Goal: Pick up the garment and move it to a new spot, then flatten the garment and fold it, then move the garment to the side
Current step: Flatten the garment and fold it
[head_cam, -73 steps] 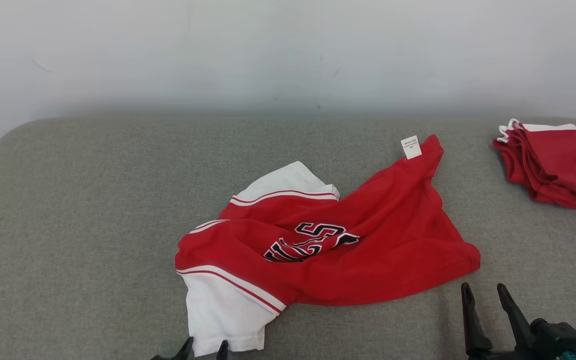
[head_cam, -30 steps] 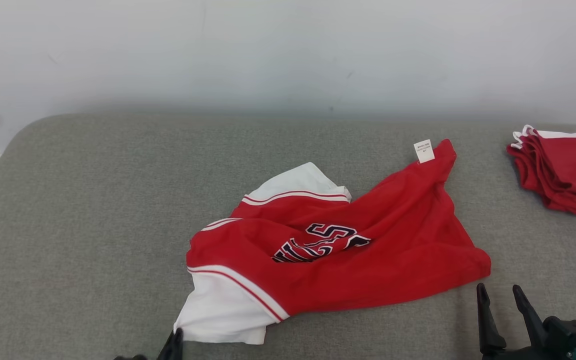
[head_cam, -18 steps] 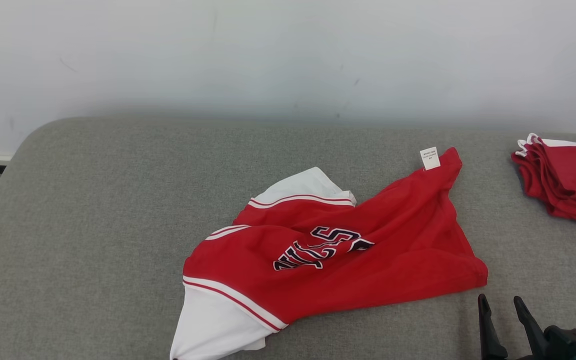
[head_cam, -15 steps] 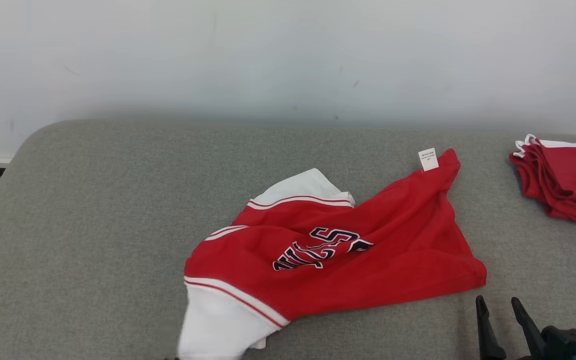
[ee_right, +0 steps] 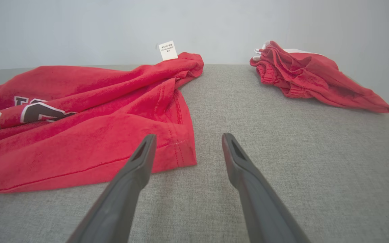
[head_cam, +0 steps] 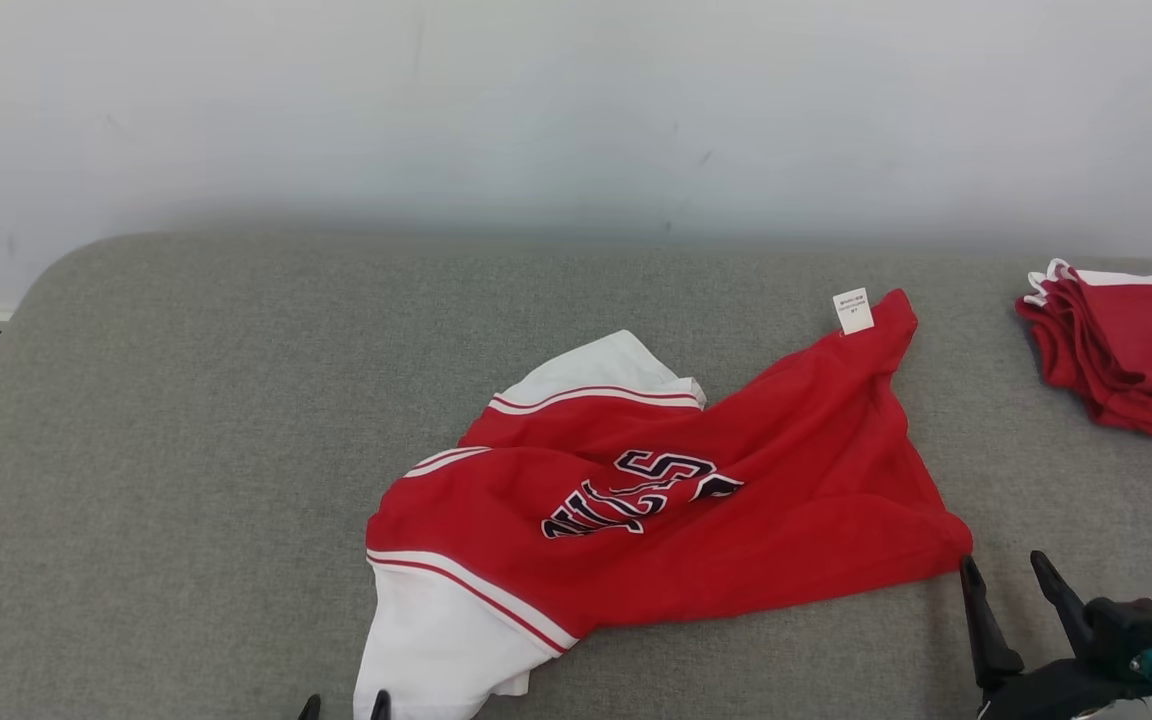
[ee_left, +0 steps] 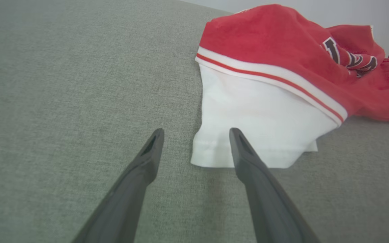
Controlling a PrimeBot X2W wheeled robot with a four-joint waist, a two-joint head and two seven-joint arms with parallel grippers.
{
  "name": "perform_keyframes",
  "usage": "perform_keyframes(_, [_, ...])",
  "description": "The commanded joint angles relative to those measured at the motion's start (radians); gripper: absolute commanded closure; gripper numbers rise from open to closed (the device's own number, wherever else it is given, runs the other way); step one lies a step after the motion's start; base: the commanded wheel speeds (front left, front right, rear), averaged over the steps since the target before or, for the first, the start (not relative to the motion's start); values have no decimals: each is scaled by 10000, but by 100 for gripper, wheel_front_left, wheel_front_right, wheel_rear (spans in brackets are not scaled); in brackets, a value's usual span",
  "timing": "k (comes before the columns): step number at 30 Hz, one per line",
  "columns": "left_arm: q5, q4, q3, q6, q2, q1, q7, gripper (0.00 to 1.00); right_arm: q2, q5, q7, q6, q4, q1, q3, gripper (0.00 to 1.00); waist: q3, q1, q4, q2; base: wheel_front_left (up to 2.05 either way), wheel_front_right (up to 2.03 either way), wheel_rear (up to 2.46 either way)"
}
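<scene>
so right at the near edge of the grey padded surface (head_cam: 186, 420) you've got both grippers poking in. left gripper (ee_left: 196, 133) is down low toward the middle of that edge, fingers spread wide with nothing pinched between them. from the left wrist view one finger sits right in front of the hem of the white sleeve (ee_left: 255, 111) and the other is out over bare fabric, and I honestly can't tell if it's touching the hem or just above it

right gripper (ee_right: 187, 136) is near the near right corner, also wide apart and empty, tips just beside the lower red corner of the garment (head_cam: 696, 500) but not on it

the garment itself is lying crumpled roughly mid-surface, a bit right of center. red body, white sleeve with a red stripe hanging toward the near edge, another white sleeve bunched up behind it. dark lettering (head_cam: 636, 495) with white outline is half buried in a fold so I can't read it. one corner stretches out toward the far right with a little white label (head_cam: 853, 311) sticking up

further back, by the far right corner, there's a folded pile (head_cam: 1126, 350) of red cloth with white trim, well apart from the garment. plain pale wall (head_cam: 536, 100) behind everything
</scene>
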State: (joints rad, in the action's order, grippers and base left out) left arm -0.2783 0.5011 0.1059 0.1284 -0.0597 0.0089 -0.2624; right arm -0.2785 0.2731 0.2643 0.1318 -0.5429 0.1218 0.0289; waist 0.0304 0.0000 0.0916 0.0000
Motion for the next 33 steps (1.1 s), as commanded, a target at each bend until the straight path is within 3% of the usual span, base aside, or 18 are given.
perform_keyframes(1, [88, 37, 29, 12, 32, -130, -16, 0, -45, 93, 5, -21, -93, 81, 83, 0, 48, 0, -3, 0, 0, 0, 0])
perform_keyframes(19, [-212, 784, 752, 23, 83, -933, -16, 0, -729, 932, 5, -22, -2289, 1906, 1880, 0, 669, 0, 222, 0, 0, 0, 0])
perform_keyframes(20, [-280, 862, 848, 23, 85, -998, -18, 2, -753, 986, 5, -22, -2380, 2004, 1944, 36, 682, 0, 239, 0, 0, 0, 0])
perform_keyframes(21, [-332, 949, 1003, 22, 85, -1075, -16, 47, -788, 1012, 5, -21, -2373, 2088, 2031, 72, 694, 0, 254, 0, 0, 0, 0])
perform_keyframes(22, [-400, 991, 1091, 22, 82, -1177, -18, 100, -814, 1033, 5, -22, -2357, 2142, 2071, 100, 700, 0, 266, 0, 0, 0, 0])
perform_keyframes(27, [-681, 1063, 1253, 22, 80, -1177, -18, 100, -890, 1169, 5, -22, -2244, 1941, 2125, 100, 547, 0, 272, 0, 0, 0, 0])
perform_keyframes(33, [-921, 95, 815, 12, -42, -362, -16, 100, -1178, 1417, 5, -23, -1189, 959, 1938, 100, 271, 0, 264, 0, 0, 0, 0])
